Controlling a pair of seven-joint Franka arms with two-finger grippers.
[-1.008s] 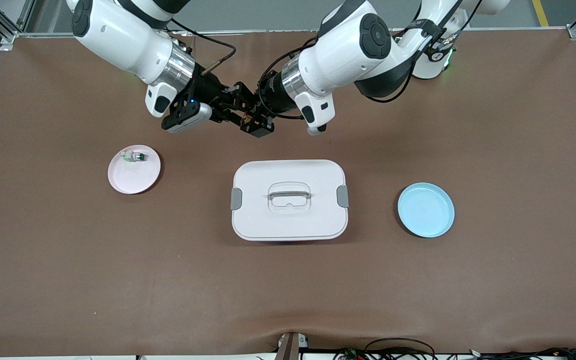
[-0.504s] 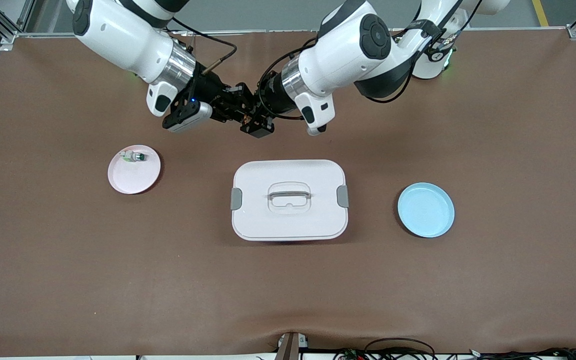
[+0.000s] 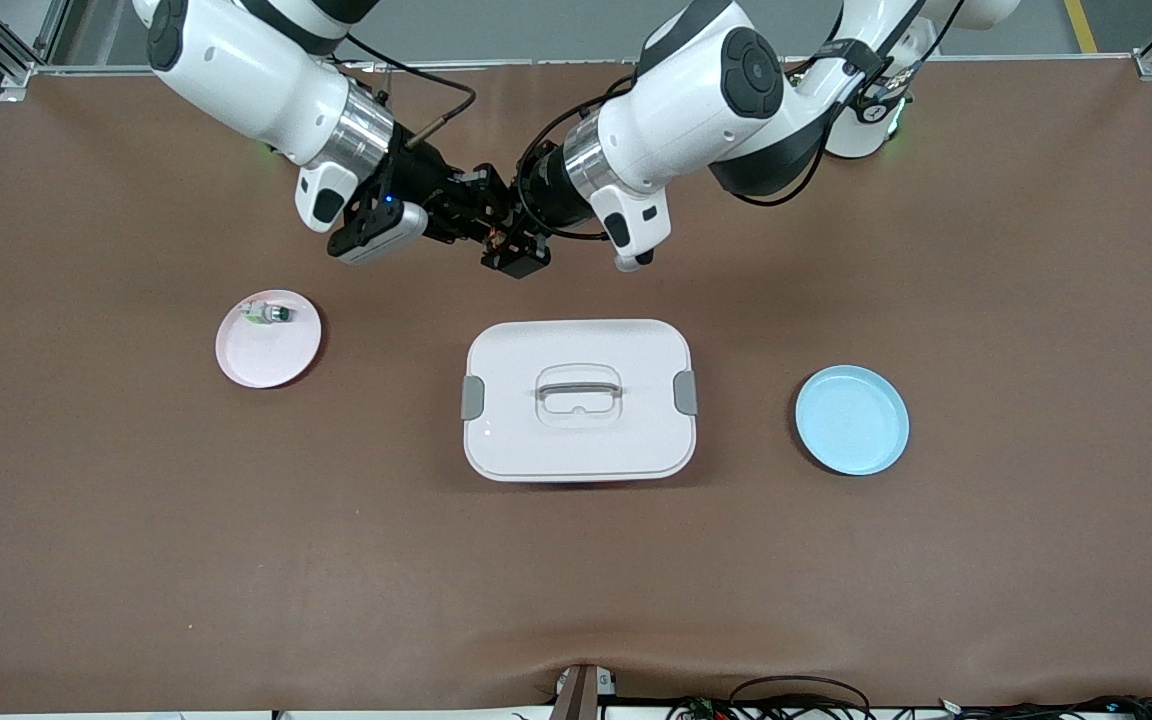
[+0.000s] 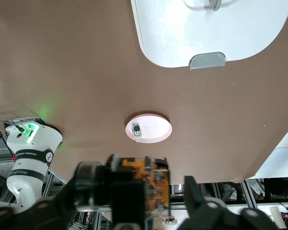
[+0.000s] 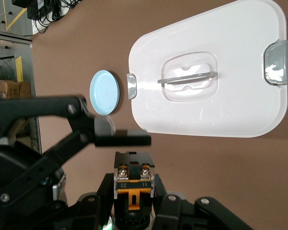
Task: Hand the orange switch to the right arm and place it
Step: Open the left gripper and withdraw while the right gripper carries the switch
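Note:
The orange switch [image 3: 498, 236], a small black block with an orange face, hangs in the air where both grippers meet, over bare table beside the white box. My right gripper [image 3: 481, 214] is shut on it. The right wrist view shows the switch [image 5: 134, 184] clamped between that gripper's fingers [image 5: 105, 194], its screw terminals showing. My left gripper [image 3: 516, 252] stands open around the switch. In the left wrist view, there is a gap between the switch [image 4: 156, 184] and one of its fingertips [image 4: 194, 189].
A white lidded box [image 3: 576, 440] with a handle sits mid-table. Toward the right arm's end, a pink plate [image 3: 271, 360] holds a small whitish green-tipped part [image 3: 266, 314]. A blue plate [image 3: 851, 420] lies toward the left arm's end.
The left gripper's jaws have opened off the switch, while the right gripper has closed on it. Both arms have barely shifted.

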